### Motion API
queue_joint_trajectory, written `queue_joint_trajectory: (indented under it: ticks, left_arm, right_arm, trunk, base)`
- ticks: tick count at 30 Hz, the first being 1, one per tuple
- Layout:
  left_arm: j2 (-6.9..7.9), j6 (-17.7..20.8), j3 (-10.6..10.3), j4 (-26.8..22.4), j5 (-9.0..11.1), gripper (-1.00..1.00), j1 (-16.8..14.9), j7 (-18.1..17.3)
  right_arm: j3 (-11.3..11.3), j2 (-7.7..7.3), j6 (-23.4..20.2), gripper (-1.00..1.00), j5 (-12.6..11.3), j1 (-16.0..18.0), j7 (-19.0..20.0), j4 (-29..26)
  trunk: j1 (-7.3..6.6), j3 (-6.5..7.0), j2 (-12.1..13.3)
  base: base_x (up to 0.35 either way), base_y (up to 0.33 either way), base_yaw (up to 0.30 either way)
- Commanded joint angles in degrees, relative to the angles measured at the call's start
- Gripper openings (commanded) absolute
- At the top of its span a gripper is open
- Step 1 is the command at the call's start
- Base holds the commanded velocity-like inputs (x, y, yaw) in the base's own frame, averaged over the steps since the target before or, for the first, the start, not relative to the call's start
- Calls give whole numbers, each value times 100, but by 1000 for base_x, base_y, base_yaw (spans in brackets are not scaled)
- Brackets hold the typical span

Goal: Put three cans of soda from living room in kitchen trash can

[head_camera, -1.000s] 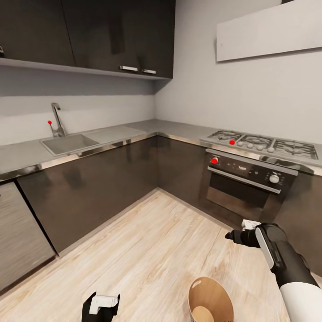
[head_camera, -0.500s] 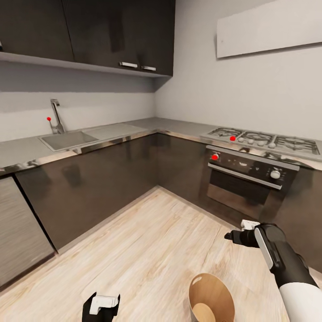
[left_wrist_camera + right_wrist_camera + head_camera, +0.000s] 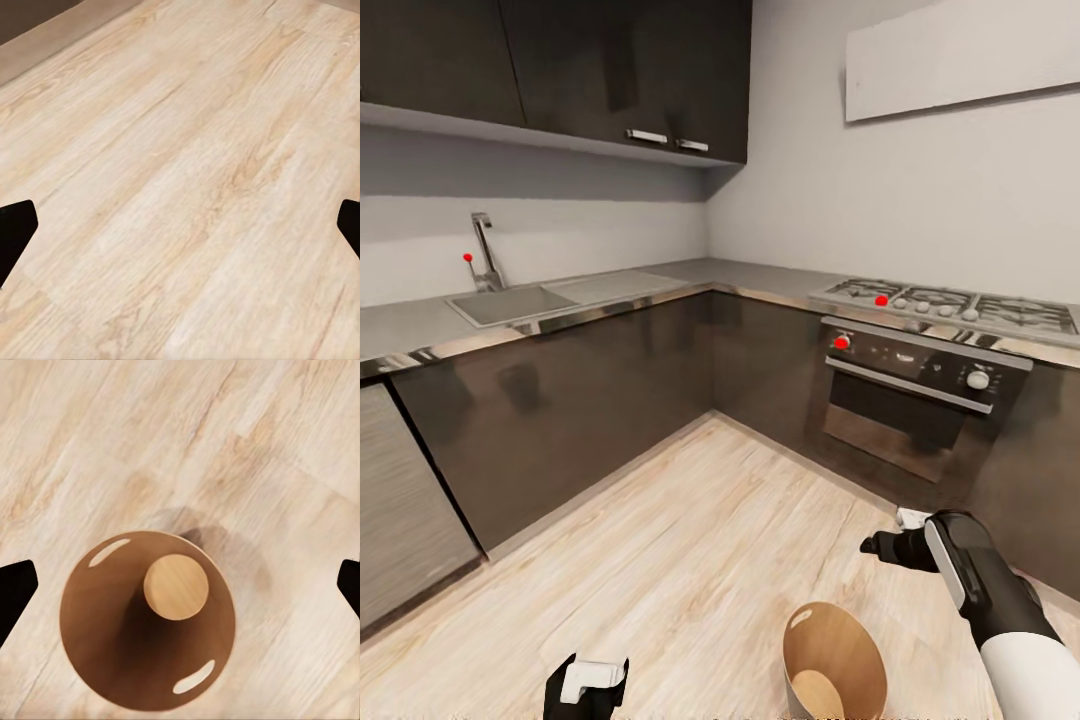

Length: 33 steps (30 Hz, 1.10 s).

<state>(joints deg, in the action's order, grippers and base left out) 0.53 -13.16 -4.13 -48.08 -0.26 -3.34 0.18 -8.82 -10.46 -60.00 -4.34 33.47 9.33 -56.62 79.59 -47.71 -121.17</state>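
The tash can (image 3: 835, 662), a glossy copper-brown pail, stands on the plank floor of the kitchen at the lower edge of the head view. From above it appears as a brown round (image 3: 112, 645) with a pale disc inside its outline. My right gripper (image 3: 880, 545) hovers above and just right of it, open, its dark fingertips (image 3: 15, 589) far apart and holding nothing. My left gripper (image 3: 585, 685) hangs low to the pail's left, open over bare floor (image 3: 180, 172), fingertips (image 3: 15, 232) wide. The cans of soda are out of view.
Dark glossy cabinets (image 3: 580, 400) under a steel counter (image 3: 420, 325) with a sink (image 3: 510, 303) and tap run along the left wall. A built-in oven (image 3: 915, 400) with silver knobs and a gas hob (image 3: 950, 302) stand ahead on the right. Pale plank floor (image 3: 690, 540) spreads between them.
The whole head view has shifted slightly, so the camera moved. My right gripper sits a little lower, nearer the pail. The left gripper keeps its place.
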Motion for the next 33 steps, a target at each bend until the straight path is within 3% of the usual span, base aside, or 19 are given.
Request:
queue_joint_trajectory:
  ticks: [1, 33]
  left_arm:
    - [0, 0, 0, 0, 0, 100, 0, 0]
    - [0, 6, 9, -61, 7, 100, 5, -9]
  right_arm:
    - [6, 3, 0, 100, -2, 1, 0, 20]
    - [43, -60, 0, 100, 34, -6, -1, 38]
  trunk:
    - [23, -18, -42]
    - [725, -593, -1325]
  base:
    - [0, 0, 0]
    - [0, 0, 0]
